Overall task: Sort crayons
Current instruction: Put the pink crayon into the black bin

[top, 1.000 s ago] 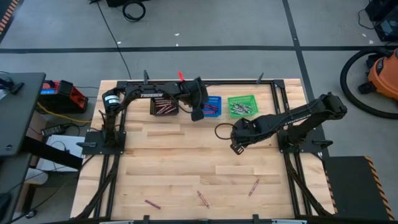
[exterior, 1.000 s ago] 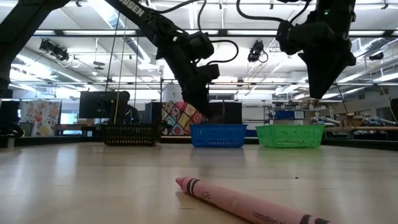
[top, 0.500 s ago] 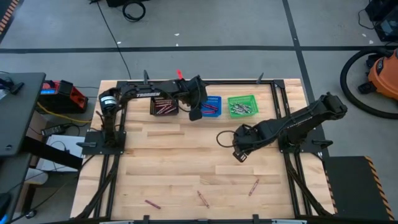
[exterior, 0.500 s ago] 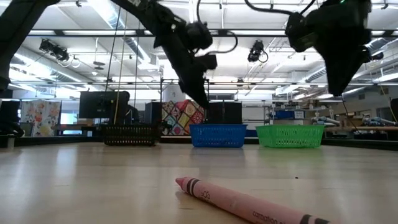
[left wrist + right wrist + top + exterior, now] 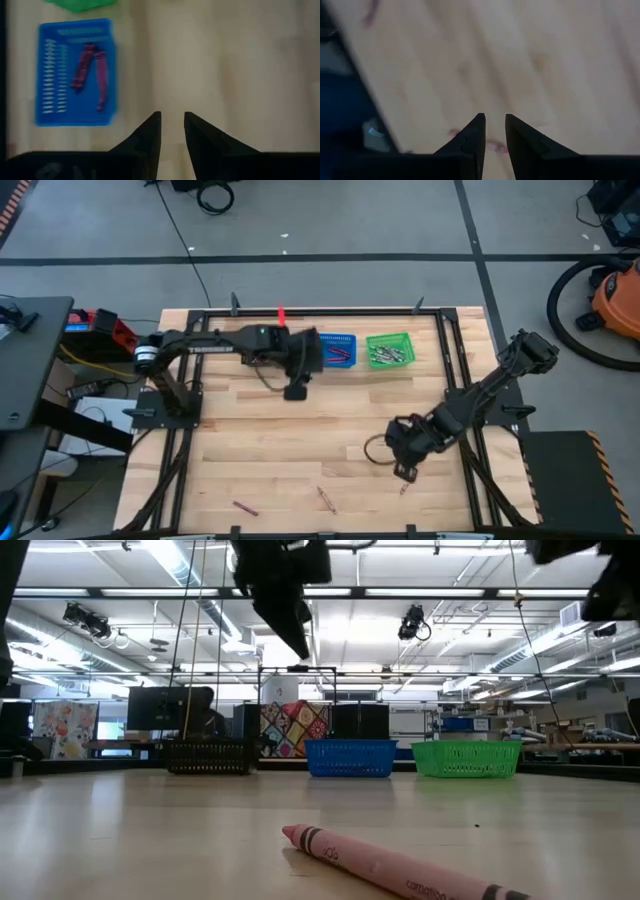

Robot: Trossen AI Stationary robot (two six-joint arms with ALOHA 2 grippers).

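The right tool [image 5: 404, 472] hangs low over the near right of the counter [image 5: 260, 430], fingers parted and empty, moving toward a pink crayon [image 5: 492, 142], likely its next pick. 2 more crayons lie along the near edge. The left tool [image 5: 296, 391], released and empty, hovers near the blue basket [image 5: 338, 350] holding pink crayons, arm stretched across.
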